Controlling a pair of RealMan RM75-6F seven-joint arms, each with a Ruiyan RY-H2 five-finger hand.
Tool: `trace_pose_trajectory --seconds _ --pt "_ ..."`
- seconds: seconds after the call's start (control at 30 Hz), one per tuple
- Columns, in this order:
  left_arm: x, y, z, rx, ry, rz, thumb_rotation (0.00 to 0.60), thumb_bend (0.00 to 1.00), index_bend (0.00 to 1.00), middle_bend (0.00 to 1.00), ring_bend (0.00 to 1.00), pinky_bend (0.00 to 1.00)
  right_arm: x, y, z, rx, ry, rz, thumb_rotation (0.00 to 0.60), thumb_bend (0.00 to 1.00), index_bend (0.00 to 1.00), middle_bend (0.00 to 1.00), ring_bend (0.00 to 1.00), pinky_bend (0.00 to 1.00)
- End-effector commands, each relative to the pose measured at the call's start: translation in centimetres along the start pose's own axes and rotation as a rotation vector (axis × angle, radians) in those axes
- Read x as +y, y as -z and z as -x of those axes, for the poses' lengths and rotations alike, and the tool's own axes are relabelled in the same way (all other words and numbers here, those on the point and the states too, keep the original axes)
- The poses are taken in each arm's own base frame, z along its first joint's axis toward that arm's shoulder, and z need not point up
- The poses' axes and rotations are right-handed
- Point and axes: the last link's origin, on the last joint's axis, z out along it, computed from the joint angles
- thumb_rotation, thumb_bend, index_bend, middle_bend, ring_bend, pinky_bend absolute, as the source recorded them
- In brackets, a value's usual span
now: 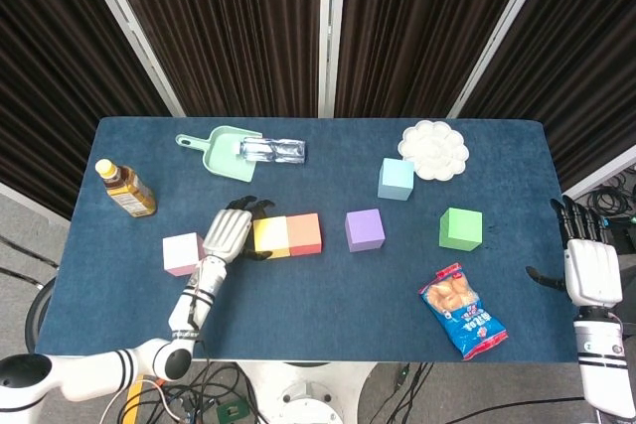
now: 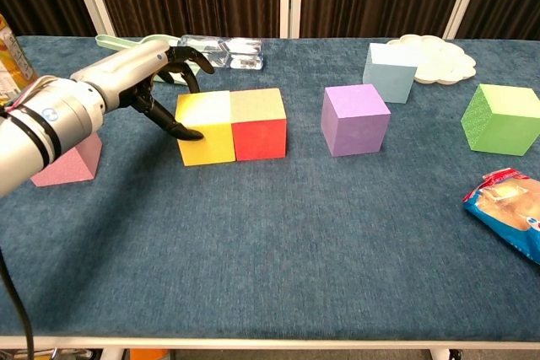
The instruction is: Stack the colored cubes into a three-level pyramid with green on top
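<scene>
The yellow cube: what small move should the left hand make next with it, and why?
Probably a further short push toward the purple cube. The left hand has its fingers against the outer face of the yellow cube, which already touches the red cube, while a gap separates red from purple. Closing it would likely complete a bottom row.
</scene>
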Motion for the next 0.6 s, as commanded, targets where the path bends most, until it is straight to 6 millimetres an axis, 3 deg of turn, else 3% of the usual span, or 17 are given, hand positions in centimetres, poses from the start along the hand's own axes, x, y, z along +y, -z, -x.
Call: trace_pose_trajectory --seconds 0.03,0.23,0.6 --pt "-0.06 0.06 0.07 -0.002 0.001 -0.001 0.6 0.07 0.24 0.51 0.16 0.21 0.01 0.0 0.03 -0.001 0.0 0.001 0.6 0.0 0.0 0.0 0.0 0.0" --pt "-0.2 0.33 0.28 -0.015 0.014 0.008 0.6 0.07 0.23 0.46 0.16 0.21 -0.02 -0.02 0.16 -0.004 0.001 0.0 0.6 0.0 0.0 0.0 0.0 0.0" --pt "0.02 0.28 -0.02 -0.004 0.047 0.037 0.6 0.06 0.16 0.16 0.15 0.21 0.11 0.08 0.23 -0.007 0.001 0.006 0.6 0.0 0.0 0.0 0.0 0.0"
